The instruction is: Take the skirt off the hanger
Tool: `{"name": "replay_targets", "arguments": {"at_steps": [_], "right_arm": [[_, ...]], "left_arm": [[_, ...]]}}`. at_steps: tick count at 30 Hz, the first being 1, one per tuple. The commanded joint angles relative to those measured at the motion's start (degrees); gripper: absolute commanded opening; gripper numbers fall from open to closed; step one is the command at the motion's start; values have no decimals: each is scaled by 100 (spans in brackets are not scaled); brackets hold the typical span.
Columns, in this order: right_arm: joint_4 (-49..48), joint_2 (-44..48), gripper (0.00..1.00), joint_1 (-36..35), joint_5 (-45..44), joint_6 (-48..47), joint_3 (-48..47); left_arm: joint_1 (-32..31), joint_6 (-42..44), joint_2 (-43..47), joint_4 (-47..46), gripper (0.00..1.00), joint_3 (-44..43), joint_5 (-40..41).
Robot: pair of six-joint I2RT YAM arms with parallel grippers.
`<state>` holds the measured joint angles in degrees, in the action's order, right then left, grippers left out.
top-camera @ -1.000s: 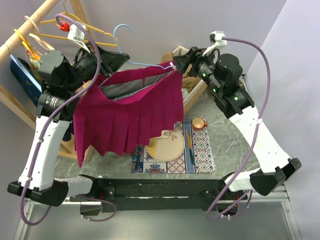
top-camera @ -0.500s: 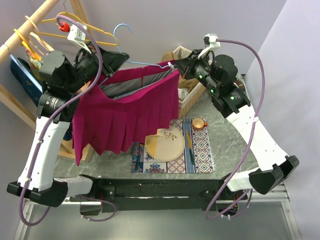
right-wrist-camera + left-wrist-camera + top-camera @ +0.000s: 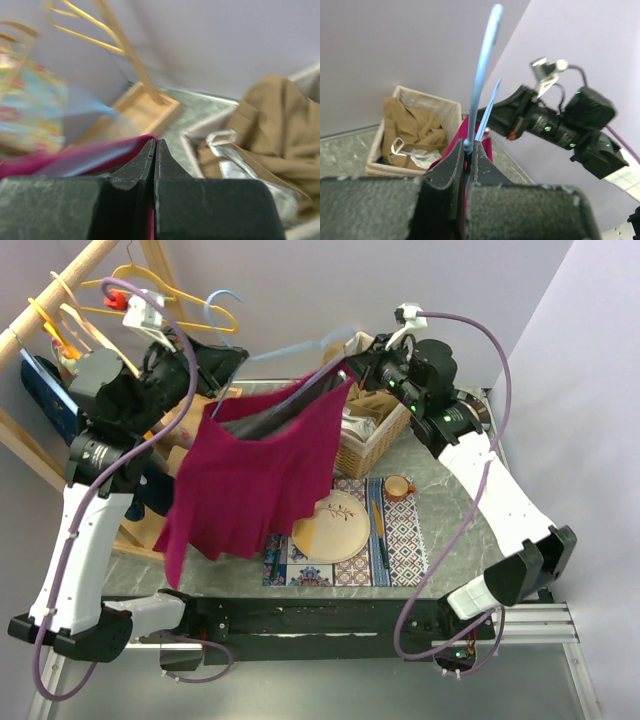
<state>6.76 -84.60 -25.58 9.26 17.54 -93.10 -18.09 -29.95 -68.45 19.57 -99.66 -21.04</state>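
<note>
I see my left pincer (image 3: 468,150) pinching the hanger (image 3: 482,75), my right pincer (image 3: 154,145) pinching the skirt (image 3: 260,480) at its top corner

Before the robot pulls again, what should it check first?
1. Left tool shut on the light-blue plastic hanger: ok.
2. Right tool shut on the top edge of the magenta pleated skirt: ok.
3. Skirt free of the hanger: not ok, its other corner hangs up by the left tool.
4. The two tools apart from each other: ok.
5. Hem clear of the round tan plate: cannot tell.
</note>
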Motion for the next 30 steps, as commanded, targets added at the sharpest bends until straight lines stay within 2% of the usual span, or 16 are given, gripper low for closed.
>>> {"name": "replay_targets", "arguments": {"at_steps": [1, 8, 12, 15, 18, 20, 22, 24, 26, 30], "right_arm": [[-140, -40, 0, 256, -171, -234, -139], [-658, 294, 0, 238, 1085, 108, -208], [-1597, 514, 0, 247, 1841, 950, -506], [-2353, 707, 0, 247, 2097, 1495, -639], [-3153, 769, 0, 247, 2002, 1796, -893], [-3566, 752, 0, 212, 1704, 1614, -1069], [-3455, 481, 0, 203, 932, 1253, -1612], [-2963, -18, 0, 229, 335, 938, -2578], [-2796, -363, 0, 247, 209, 743, -3368], [-2767, -1093, 0, 282, 191, 251, -4032]], "left_arm": [[16, 69, 490, -507, 1, -432, 328], [24, -107, 613, -717, 1, -441, 442], [24, -151, 797, -885, 1, -221, 881], [24, -273, 973, -1165, 1, -63, 1189], [24, -606, 1140, -1464, 1, 60, 1470], [16, -757, 1158, -1509, 1, -35, 1532], [24, -924, 1106, -1465, 1, -176, 1480], [24, -1055, 1079, -1456, 1, -352, 1375], [24, -1126, 1096, -1509, 1, -370, 1304], [24, -1336, 1219, -1904, 1, -108, 1199]]}}
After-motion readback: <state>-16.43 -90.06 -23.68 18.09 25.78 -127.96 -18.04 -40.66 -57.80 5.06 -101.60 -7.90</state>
